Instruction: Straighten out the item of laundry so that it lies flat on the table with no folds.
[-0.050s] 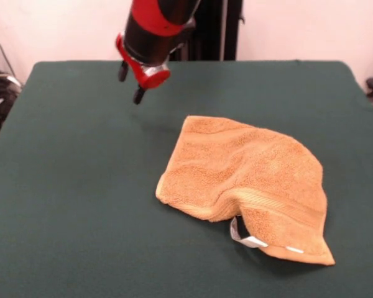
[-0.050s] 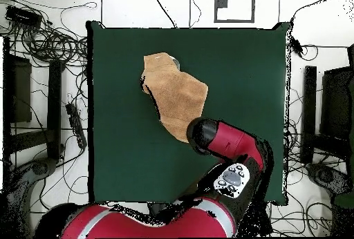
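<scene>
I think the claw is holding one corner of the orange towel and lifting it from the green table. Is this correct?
Not quite. In the front view the claw hangs above the green table, apart from the orange towel, and holds nothing. The towel lies rumpled on the table, one edge folded over, with its white tag showing at the near edge.

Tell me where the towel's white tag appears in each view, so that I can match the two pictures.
Front view: the tag hangs at the near edge of the towel, lower right of centre, on the table.
Overhead view: the tag cannot be made out; the towel lies above centre, its lower end hidden by the arm.
Shared landmark: the towel's pointed corner, lower right in the front view, top in the overhead view.
</scene>
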Available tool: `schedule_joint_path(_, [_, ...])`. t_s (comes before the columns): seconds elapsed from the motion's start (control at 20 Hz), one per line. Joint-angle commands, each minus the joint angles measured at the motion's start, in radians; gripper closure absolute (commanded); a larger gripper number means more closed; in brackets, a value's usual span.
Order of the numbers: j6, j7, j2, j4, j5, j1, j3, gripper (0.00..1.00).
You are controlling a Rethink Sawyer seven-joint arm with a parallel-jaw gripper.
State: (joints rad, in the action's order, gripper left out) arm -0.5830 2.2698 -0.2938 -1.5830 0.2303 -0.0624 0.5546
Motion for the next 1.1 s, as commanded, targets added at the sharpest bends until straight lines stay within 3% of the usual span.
schedule_joint_path(0.05, [0.072,-0.002,-0.066,-0.108,-0.006,-0.004,-0.29,0.0])
schedule_joint_path(0.35, [0.156,0.048,-0.068,-0.097,0.003,-0.016,-0.339,0.0])
schedule_joint_path(0.9, [0.19,0.07,-0.031,-0.075,0.012,0.001,-0.449,0.0])
schedule_joint_path(1.1, [0.093,0.128,-0.013,-0.051,0.025,-0.047,-0.408,0.0])
